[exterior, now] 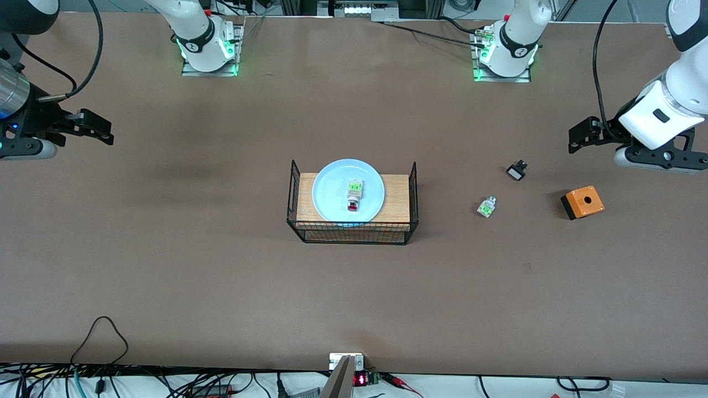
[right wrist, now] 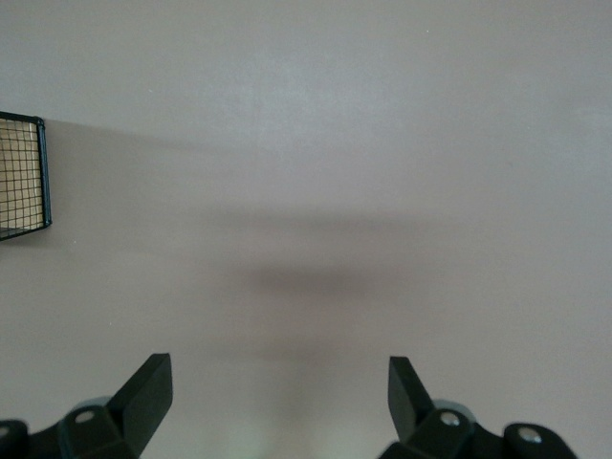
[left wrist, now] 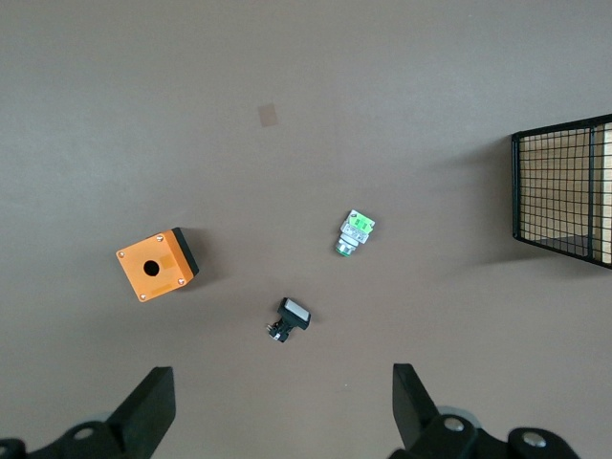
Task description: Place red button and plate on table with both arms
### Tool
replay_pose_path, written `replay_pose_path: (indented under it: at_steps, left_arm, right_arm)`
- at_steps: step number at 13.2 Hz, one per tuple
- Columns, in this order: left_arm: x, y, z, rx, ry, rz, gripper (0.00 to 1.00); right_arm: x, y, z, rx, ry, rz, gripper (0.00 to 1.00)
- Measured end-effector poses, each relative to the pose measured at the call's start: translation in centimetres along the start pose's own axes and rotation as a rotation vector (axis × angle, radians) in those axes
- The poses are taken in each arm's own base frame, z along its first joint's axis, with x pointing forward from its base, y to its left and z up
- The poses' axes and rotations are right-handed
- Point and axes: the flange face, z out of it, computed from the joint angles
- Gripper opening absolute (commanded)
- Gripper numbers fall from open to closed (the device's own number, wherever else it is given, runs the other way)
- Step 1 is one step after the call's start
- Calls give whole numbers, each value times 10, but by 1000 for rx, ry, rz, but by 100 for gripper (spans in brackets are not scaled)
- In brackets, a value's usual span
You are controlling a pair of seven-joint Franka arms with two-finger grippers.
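Observation:
The pale blue plate (exterior: 331, 188) lies on a wooden board inside a black wire mesh rack (exterior: 352, 236) at the table's middle. The red button (exterior: 354, 197), whitish with green marks and a red cap, lies on the plate. My right gripper (exterior: 102, 130) is open and empty above the brown table (exterior: 221, 287) at the right arm's end, well away from the rack; its wrist view shows both fingers (right wrist: 143, 392) wide apart over bare table. My left gripper (exterior: 578, 139) is open and empty above the left arm's end; its wrist view shows its fingers (left wrist: 148, 406) apart.
An orange box with a round hole (exterior: 582, 202) (left wrist: 155, 265), a white-green part without a red cap (exterior: 487, 207) (left wrist: 355, 232) and a small black part (exterior: 516, 170) (left wrist: 290, 318) lie on the table between the rack and the left gripper. The rack's mesh corner (right wrist: 21, 177) (left wrist: 564, 191) shows in both wrist views.

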Motion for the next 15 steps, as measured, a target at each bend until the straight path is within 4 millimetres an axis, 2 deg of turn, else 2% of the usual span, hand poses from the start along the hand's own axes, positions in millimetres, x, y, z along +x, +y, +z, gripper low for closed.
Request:
replay_pose_path:
  at_steps: [15]
  left_arm:
    - [0, 0, 0, 0, 0, 0, 100]
  right_arm:
    - [-1, 0, 2, 0, -17, 0, 100]
